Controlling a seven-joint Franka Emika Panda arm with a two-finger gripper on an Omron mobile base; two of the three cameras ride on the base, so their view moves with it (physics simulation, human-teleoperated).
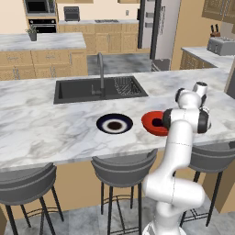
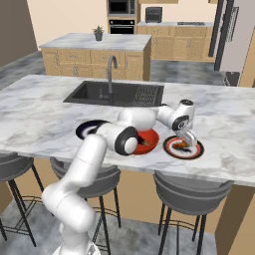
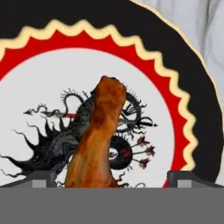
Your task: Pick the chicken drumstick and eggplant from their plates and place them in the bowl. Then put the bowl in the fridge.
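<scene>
Chicken drumstick (image 3: 97,140) lies between the wide-open pincer's (image 3: 112,181) tips, on its plate (image 3: 192,87); red bowl (image 2: 149,142) just beside.

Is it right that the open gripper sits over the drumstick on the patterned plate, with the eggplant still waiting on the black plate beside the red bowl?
Not quite. The black plate is bare in the left base view, and a dark piece already lies in the red bowl. The rest holds: the open gripper straddles the drumstick on the patterned plate in the hand view.
</scene>
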